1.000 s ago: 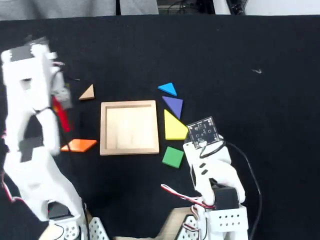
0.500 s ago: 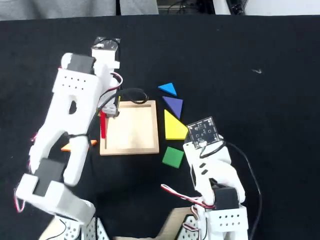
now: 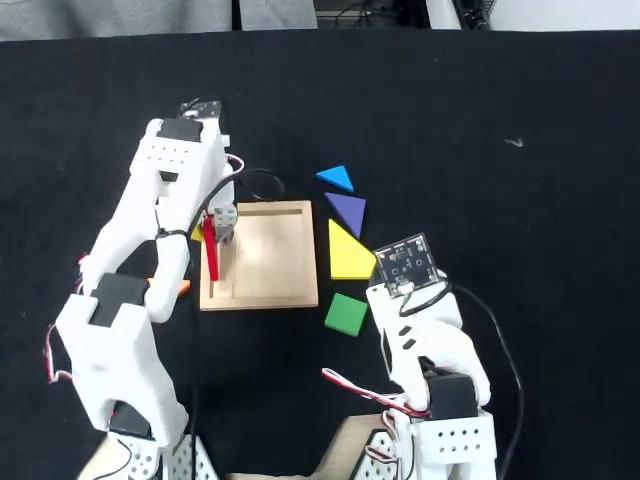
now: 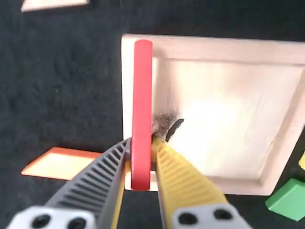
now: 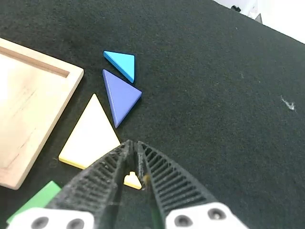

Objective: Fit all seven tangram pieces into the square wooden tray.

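Left claw [image 4: 141, 145] clamps the red piece [image 4: 142, 90] on edge, above the tray [image 4: 214, 44] rim on its own arm's side; first placement in hand, tray holds nothing yet; next, I'd say: shift inward, lay flat, release; right claw [image 5: 135, 144] closed, empty, over the yellow triangle [image 5: 90, 136].

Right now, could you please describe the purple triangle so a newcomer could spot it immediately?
Find the square wooden tray mid-table; a row of pieces lies beside its right edge. The purple triangle sits between the smaller blue triangle and the larger yellow triangle.
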You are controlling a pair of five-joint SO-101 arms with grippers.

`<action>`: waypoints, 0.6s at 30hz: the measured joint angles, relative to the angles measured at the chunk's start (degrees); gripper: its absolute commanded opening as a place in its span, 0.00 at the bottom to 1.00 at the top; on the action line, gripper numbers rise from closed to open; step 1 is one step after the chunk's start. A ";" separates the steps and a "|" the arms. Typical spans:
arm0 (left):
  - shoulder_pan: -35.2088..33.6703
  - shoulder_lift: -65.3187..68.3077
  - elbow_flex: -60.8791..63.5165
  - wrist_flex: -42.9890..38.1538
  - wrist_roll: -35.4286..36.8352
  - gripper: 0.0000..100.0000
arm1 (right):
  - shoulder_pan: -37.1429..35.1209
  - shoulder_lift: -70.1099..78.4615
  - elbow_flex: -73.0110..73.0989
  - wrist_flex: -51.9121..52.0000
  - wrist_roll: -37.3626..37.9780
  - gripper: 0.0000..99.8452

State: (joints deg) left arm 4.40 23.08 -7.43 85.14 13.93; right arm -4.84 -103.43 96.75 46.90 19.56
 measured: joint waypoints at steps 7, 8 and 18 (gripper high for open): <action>0.00 0.00 5.63 -3.69 0.35 0.03 | 0.00 0.00 0.00 0.00 0.00 0.01; 0.00 0.00 6.15 -3.87 0.44 0.03 | 0.00 0.00 0.00 0.00 0.00 0.01; 0.09 -0.18 7.30 -3.87 0.44 0.10 | 0.00 0.00 0.00 0.00 0.00 0.01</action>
State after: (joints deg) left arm 4.48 22.90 -0.13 81.27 14.37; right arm -4.84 -103.43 96.75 46.90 19.56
